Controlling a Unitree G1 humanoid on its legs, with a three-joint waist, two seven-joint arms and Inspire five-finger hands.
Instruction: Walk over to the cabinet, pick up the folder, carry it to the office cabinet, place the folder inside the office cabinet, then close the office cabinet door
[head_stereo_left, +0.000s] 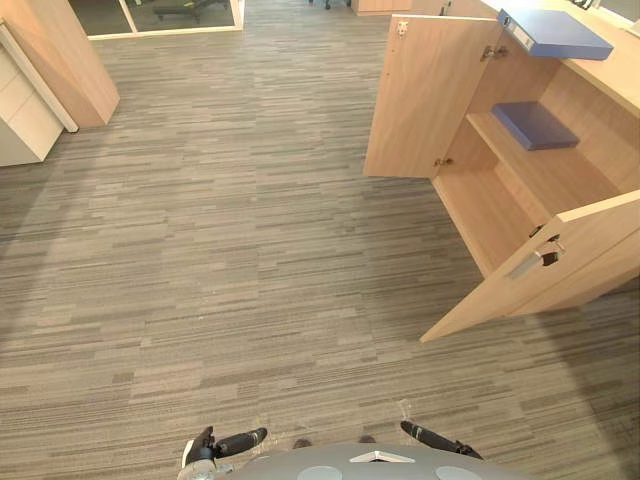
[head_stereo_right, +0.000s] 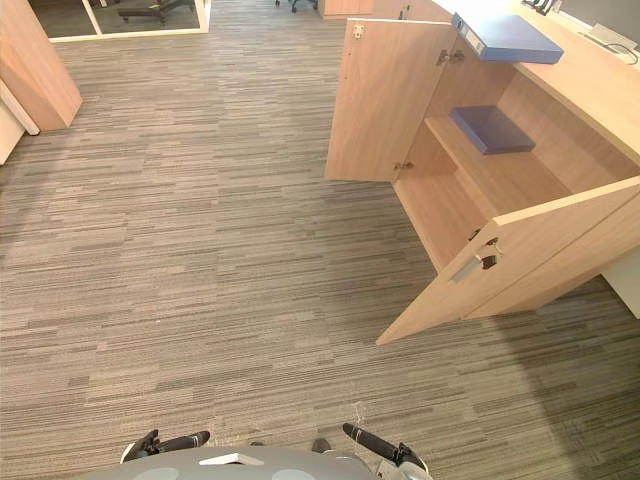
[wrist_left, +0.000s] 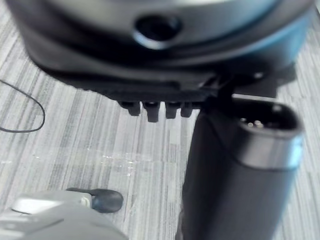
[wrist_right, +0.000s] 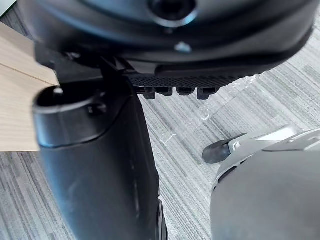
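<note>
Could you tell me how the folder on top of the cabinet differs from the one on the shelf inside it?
The top folder lies on the cabinet top, at its front edge; the shelf folder sits inside, on the inner shelf. The top folder shows a white spine label; the shelf folder shows none. Both are blue and lie flat.

Cabinet (head_stereo_left: 488, 215) ahead on the right, folder (head_stereo_left: 555, 33) on its top, second folder (head_stereo_left: 535, 125) on its inner shelf (head_stereo_left: 560, 172)

Shelf (head_stereo_left: 565, 172) with folder (head_stereo_left: 535, 125), countertop (head_stereo_left: 622, 72) with binder (head_stereo_left: 556, 33)
</note>
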